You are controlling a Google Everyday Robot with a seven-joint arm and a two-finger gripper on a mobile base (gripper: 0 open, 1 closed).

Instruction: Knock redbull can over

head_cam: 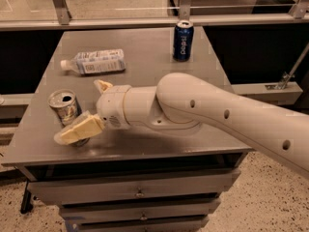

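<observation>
The redbull can (64, 106), silver with an open shiny top, stands upright near the front left corner of the grey table (145, 62). My gripper (80, 111) is open and right beside the can on its right. The lower cream finger (79, 129) lies across the front of the can's base and hides it. The upper finger (103, 86) points away behind, to the right of the can. My white arm reaches in from the right across the table's front.
A dark blue Pepsi can (183, 41) stands at the back right of the table. A clear plastic bottle with a white label (94, 62) lies on its side at the back left. Drawers (140, 193) sit under the tabletop.
</observation>
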